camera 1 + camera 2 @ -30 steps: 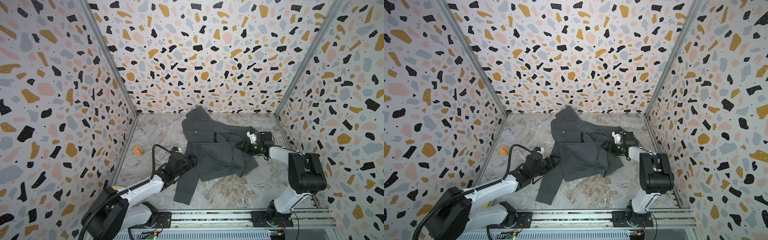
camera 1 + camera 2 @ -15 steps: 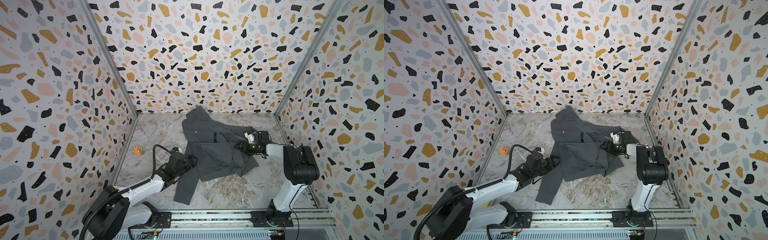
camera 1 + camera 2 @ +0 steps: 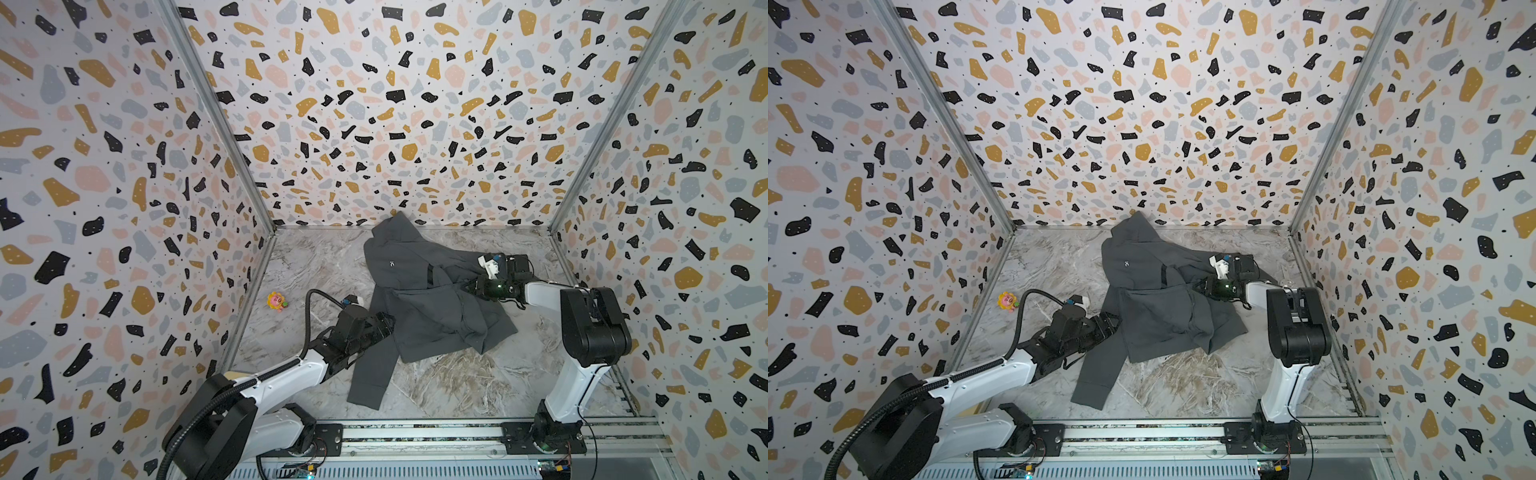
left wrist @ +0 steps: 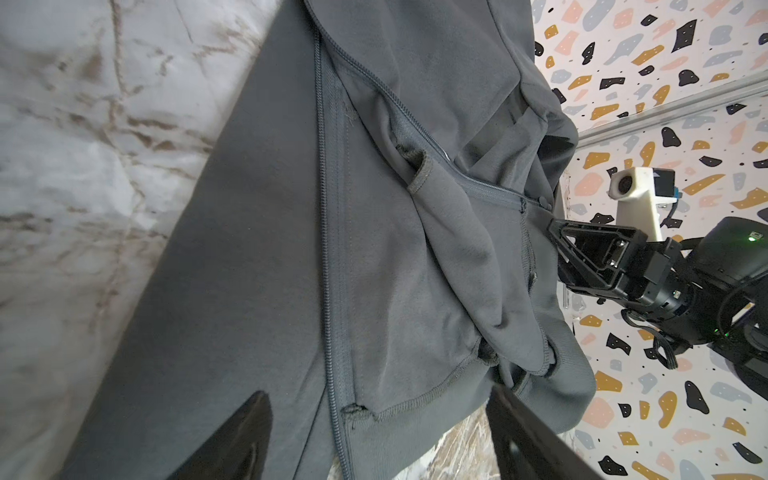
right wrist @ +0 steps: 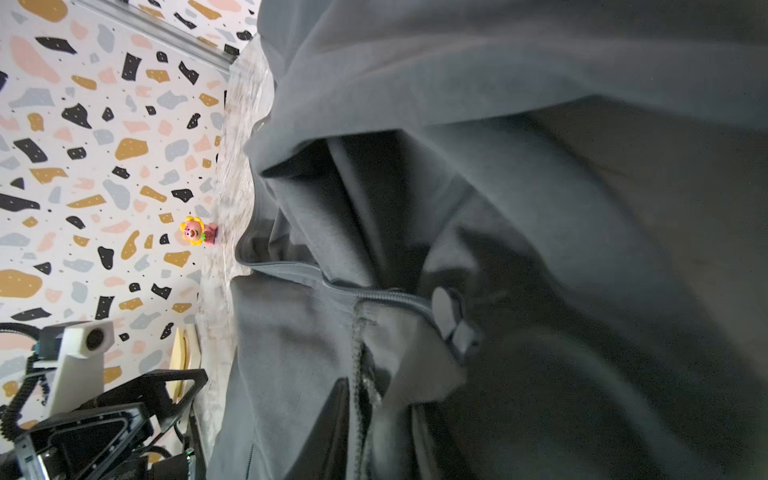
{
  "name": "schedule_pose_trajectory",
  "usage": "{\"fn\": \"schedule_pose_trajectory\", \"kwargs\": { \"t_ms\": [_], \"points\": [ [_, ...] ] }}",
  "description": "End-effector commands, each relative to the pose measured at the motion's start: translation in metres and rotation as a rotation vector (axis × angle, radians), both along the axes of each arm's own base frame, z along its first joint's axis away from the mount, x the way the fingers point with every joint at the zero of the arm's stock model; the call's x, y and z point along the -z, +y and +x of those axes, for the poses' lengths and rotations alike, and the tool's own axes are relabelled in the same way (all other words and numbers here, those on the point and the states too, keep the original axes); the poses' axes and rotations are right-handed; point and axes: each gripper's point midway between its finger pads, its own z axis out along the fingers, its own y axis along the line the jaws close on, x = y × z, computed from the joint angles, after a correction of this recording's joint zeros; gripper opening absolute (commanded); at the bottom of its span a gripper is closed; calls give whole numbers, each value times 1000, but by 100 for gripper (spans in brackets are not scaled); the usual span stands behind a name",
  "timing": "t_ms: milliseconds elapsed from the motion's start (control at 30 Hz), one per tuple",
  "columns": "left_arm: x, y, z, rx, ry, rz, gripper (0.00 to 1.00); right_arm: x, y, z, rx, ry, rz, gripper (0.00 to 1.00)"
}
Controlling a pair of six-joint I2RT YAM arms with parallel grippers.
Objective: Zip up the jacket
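Jacket lay crumpled and unzipped across the middle of the marble-patterned desk, its upper end toward the back wall and one sleeve trailing toward the rail. Over the last second my right end effector had slid in from the right and drawn its fingers together. In the right wrist view they sat close, with a stitched fabric edge between them just beside the zipper pull, so I judged it was pinching the front edge rather than the pull itself. That gave me an anchor, but the slider was not yet in hand and the two zipper halves lay apart. My left end effector had not moved: it was spread wide over the other front panel and its line of zipper teeth. The cloth looked a soft, matt charcoal fleece, thick and deeply folded, and the pull a small rounded tab. A pink-and-yellow toy sat well apart.
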Motion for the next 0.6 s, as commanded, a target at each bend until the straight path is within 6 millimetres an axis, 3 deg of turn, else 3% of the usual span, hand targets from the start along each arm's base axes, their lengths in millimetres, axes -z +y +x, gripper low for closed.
{"fn": "schedule_pose_trajectory", "kwargs": {
  "t_ms": [0,167,267,367,433,567],
  "points": [
    [-15,-7,5,24,-39,-18,83,-41,13,-6,-54,-102,-20,10],
    [-15,-8,5,24,-42,-26,83,-67,43,-42,-162,-204,-145,1],
    [-15,-9,5,25,-40,-35,83,-77,72,-81,-235,-306,-269,1],
    [-10,-9,2,24,-18,-47,83,-72,99,-128,-273,-400,-378,1],
    [-2,-7,-3,6,31,-49,83,-59,110,-162,-263,-442,-424,1],
    [10,-3,-17,5,99,-56,83,-32,113,-219,-217,-412,-349,10]
  ]
}}
